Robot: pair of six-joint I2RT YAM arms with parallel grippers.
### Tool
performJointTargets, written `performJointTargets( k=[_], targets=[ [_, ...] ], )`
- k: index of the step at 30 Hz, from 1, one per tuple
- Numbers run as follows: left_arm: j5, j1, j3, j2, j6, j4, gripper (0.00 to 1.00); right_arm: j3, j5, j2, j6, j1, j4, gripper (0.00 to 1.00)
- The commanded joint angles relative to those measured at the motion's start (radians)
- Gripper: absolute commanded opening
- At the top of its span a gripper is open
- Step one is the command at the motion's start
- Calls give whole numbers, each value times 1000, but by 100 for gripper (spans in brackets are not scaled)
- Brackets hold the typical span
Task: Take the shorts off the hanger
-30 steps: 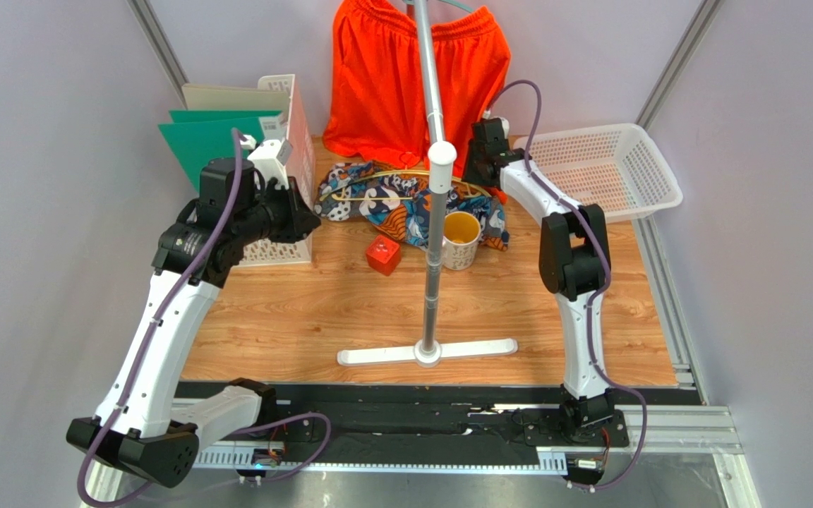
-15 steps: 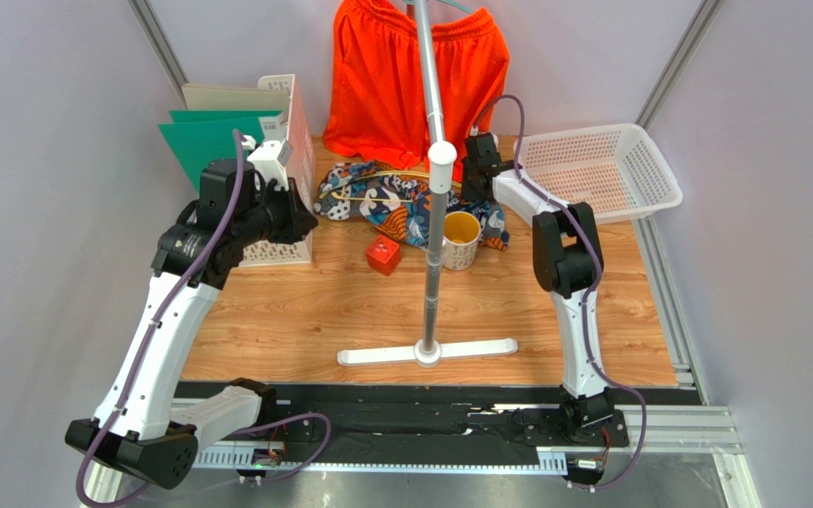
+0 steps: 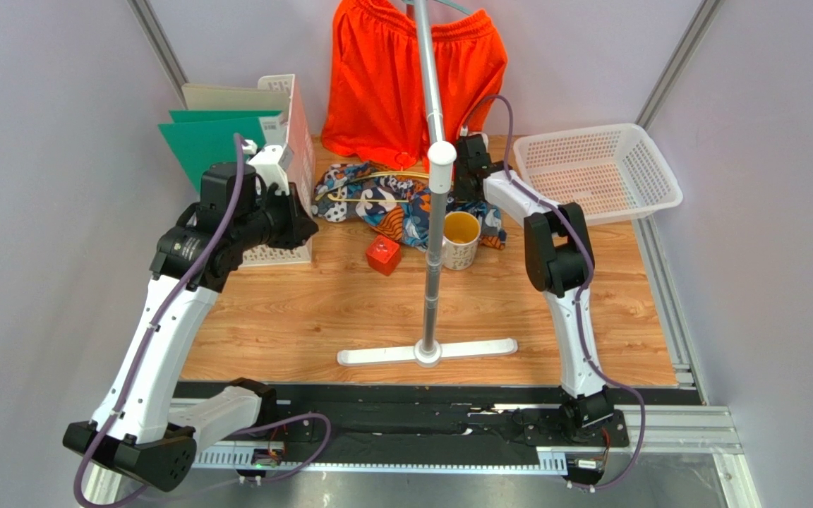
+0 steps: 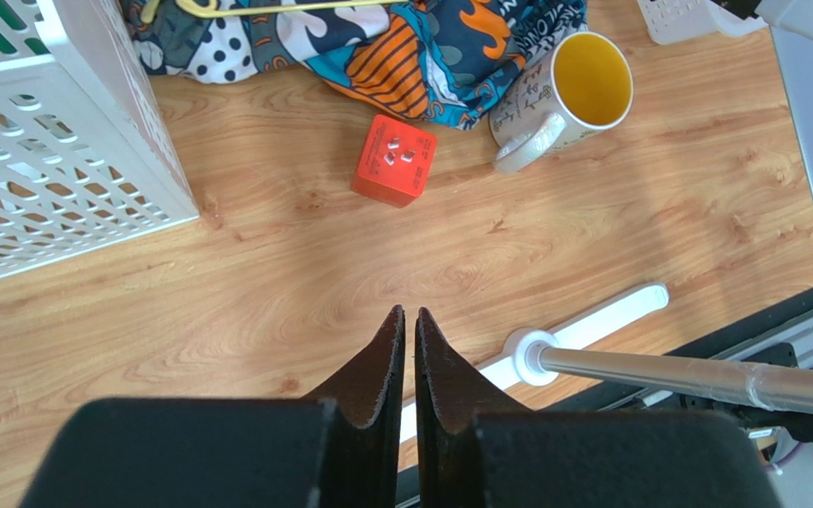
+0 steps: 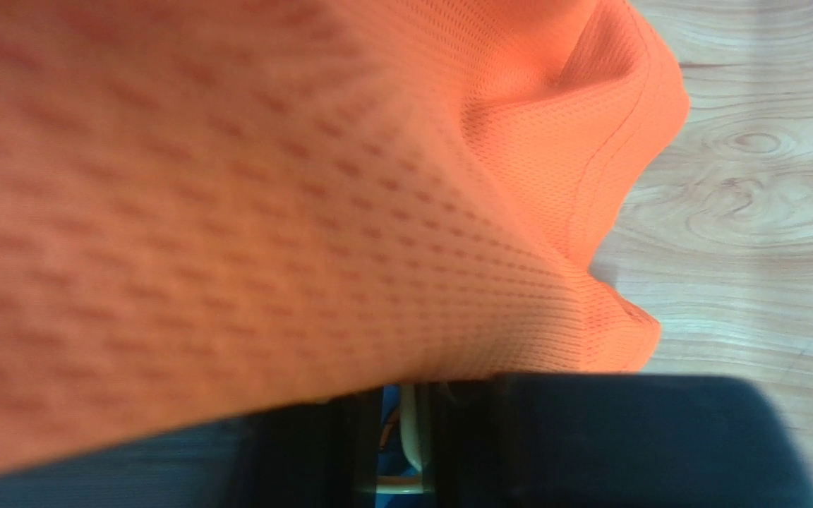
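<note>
The plain orange shorts (image 3: 411, 74) hang from the top of a stand pole (image 3: 434, 212); their hanger is mostly cut off by the top edge. The printed shorts (image 3: 379, 201) lie crumpled on the table with a yellow hanger (image 3: 379, 175) on them, and they also show in the left wrist view (image 4: 421, 53). My right gripper (image 3: 469, 159) is at the lower right hem of the orange shorts. Orange cloth (image 5: 273, 191) drapes over its fingers and hides the tips. My left gripper (image 4: 409, 314) is shut and empty above bare wood, near the white crate (image 3: 284, 138).
A yellow-lined mug (image 3: 461, 238) and a red cube (image 3: 383, 254) stand in front of the printed shorts. The stand's white base (image 3: 427, 351) lies across the near table. A white basket (image 3: 596, 169) is at the back right, green folders (image 3: 204, 138) at the back left.
My right gripper has moved down and slightly nearer, in under the orange shorts' hem, and the hem has shifted a little. The left arm has barely moved.
</note>
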Motion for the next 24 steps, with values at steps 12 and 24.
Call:
performJointTargets(
  k=[12,24],
  targets=[
    [5,-22,20,-79,-26,-65,10,-38,218,-146,25,70,38,0],
    [-29,-108,44,-57,-11,-80,10,-249,223,-347,-36,79,225,0]
  ],
)
